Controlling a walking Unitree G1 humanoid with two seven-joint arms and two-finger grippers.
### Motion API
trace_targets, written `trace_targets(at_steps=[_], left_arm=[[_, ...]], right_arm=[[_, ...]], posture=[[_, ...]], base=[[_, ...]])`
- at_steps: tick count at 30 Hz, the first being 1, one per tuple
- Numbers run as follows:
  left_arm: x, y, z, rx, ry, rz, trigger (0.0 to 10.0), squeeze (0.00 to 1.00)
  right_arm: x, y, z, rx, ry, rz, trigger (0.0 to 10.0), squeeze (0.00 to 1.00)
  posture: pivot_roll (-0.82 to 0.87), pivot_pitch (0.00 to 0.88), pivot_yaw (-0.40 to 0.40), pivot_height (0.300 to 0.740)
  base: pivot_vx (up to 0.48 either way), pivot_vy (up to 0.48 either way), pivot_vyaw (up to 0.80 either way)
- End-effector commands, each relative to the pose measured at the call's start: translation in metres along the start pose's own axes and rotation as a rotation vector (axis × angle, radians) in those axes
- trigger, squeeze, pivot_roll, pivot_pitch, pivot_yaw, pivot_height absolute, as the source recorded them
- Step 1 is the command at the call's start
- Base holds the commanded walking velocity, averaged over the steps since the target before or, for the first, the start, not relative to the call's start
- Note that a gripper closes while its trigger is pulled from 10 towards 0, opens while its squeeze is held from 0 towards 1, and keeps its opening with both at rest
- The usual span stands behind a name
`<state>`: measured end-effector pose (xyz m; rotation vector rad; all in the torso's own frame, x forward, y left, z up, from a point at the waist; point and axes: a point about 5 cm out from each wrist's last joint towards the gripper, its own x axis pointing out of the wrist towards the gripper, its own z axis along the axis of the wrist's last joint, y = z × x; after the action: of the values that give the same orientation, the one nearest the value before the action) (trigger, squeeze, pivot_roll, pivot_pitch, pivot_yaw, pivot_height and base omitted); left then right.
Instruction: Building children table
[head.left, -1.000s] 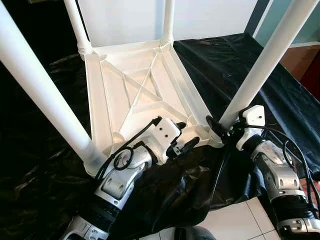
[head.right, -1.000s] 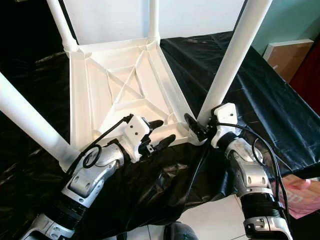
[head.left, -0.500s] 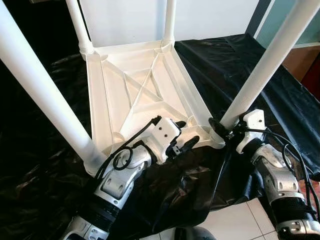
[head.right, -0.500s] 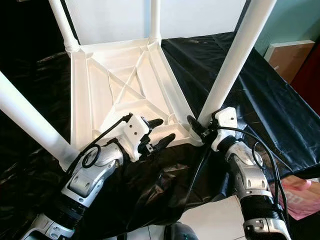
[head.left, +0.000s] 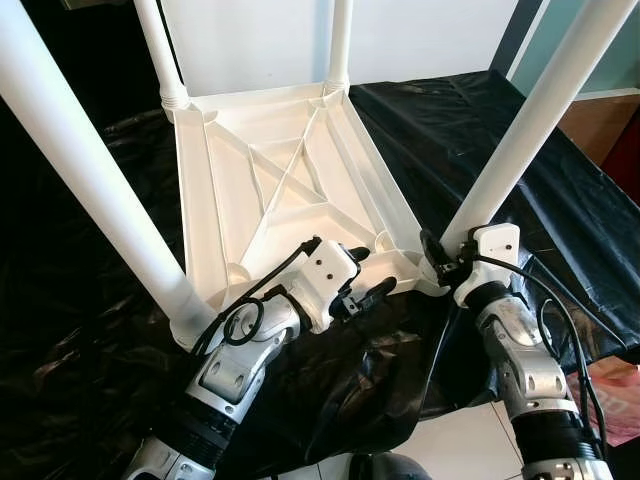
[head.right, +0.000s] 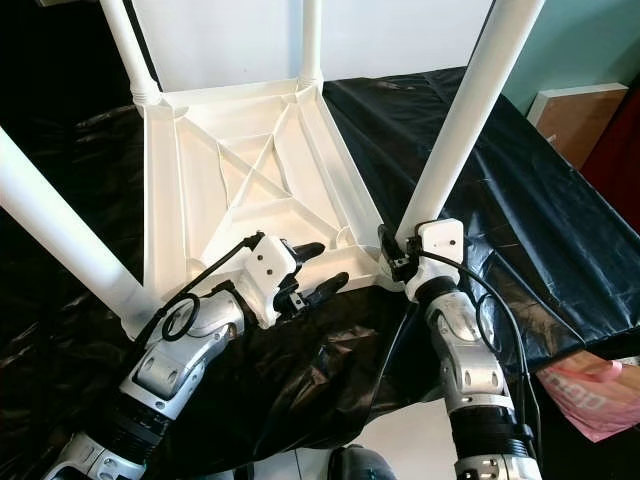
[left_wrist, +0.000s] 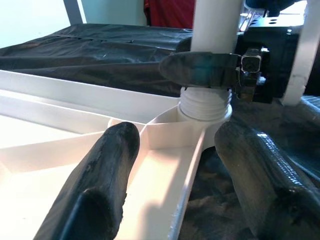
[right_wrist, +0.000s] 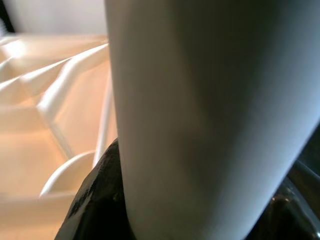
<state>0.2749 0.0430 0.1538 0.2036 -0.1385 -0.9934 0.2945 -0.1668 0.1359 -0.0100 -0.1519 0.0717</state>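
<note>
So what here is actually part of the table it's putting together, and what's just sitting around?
Part of the job:
- upturned white tabletop
- near right leg, clasped at its base by the right gripper
- three other white legs
- left gripper, open at the tabletop's near edge

Just lying about:
- black sheet underneath
- pink item on the floor

Little clearance around the inverted table's near edge.
Four upright legs (head.left: 520, 130) bound the corners; the ribbed underside (head.left: 285, 190) between them lies open; the right hand (head.left: 440, 262) encircles the near right leg.

Black plastic sheeting (head.left: 480, 120) covers the surface; white floor tiles (head.left: 450, 445); teal wall (head.right: 590, 40).
</note>
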Motion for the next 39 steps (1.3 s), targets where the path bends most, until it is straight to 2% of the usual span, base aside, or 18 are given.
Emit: trace_targets(at_steps=[1,3,10,21,22,23,24,29,31,34,35,38,39], left_arm=[[-0.001,-0.003,-0.001,-0.005,0.005,-0.04,10.0,0.0],[-0.001,-0.004,-0.002,-0.006,0.008,-0.044,10.0,0.0],[0.0,-0.004,-0.002,-0.002,0.012,-0.055,10.0,0.0],[-0.001,-0.006,-0.002,-0.004,0.015,-0.069,10.0,0.0],[-0.001,-0.006,-0.003,-0.004,0.017,-0.069,10.0,0.0],[-0.001,-0.006,-0.003,-0.004,0.017,-0.069,10.0,0.0],[-0.001,-0.007,-0.003,-0.004,0.018,-0.07,10.0,0.0],[0.0,-0.008,-0.002,-0.01,0.013,-0.077,10.0,0.0],[0.002,-0.01,-0.003,-0.014,0.011,-0.08,10.0,0.0],[0.003,-0.01,-0.004,-0.014,0.012,-0.081,10.0,0.0],[0.004,-0.01,-0.002,-0.016,0.004,-0.087,10.0,0.0],[0.005,-0.01,-0.001,-0.015,0.001,-0.09,10.0,0.0],[0.006,-0.01,0.0,-0.015,-0.003,-0.094,10.0,0.0]], right_arm=[[-0.011,-0.005,-0.022,-0.006,0.117,-0.075,10.0,0.0],[-0.014,0.0,-0.025,0.006,0.133,-0.158,10.0,0.0],[-0.015,0.007,-0.028,0.045,0.162,-0.33,10.0,0.0],[-0.014,0.014,-0.018,0.038,0.125,-0.322,10.0,0.0],[-0.015,0.017,-0.017,0.042,0.117,-0.309,10.0,0.08],[-0.015,0.017,-0.017,0.042,0.117,-0.309,10.0,0.08],[-0.015,0.018,-0.016,0.04,0.107,-0.299,10.0,1.0],[-0.017,0.018,-0.01,0.043,0.074,-0.272,10.0,1.0],[-0.02,0.016,-0.005,0.049,0.038,-0.202,10.0,1.0],[-0.02,0.016,-0.003,0.051,0.031,-0.178,10.0,1.0],[-0.021,0.01,0.0,0.03,0.019,-0.127,10.0,1.0],[-0.021,0.008,0.001,0.026,0.015,-0.106,10.0,1.0],[-0.021,0.004,0.005,0.023,0.013,-0.041,10.0,1.0]], posture=[[0.01,0.119,-0.041,0.74],[0.01,0.114,-0.039,0.74],[0.01,0.105,-0.039,0.74],[0.01,0.101,-0.034,0.74],[0.0,0.103,-0.034,0.74],[0.0,0.103,-0.034,0.74],[-0.01,0.108,-0.034,0.74],[-0.01,0.109,-0.036,0.74],[-0.02,0.107,-0.036,0.74],[-0.02,0.107,-0.036,0.74],[-0.04,0.114,-0.033,0.74],[-0.04,0.114,-0.033,0.74],[-0.06,0.118,-0.03,0.74]], base=[[0.0,0.0,0.0],[0.0,0.0,0.0],[0.0,0.0,0.0],[0.0,0.0,0.0],[0.0,0.0,0.0],[0.0,0.0,0.0],[0.0,0.0,0.0],[0.0,0.0,0.0],[0.0,0.0,0.0],[0.0,0.0,0.0],[0.0,0.0,0.0],[0.0,0.0,0.0],[0.0,0.0,0.0]])
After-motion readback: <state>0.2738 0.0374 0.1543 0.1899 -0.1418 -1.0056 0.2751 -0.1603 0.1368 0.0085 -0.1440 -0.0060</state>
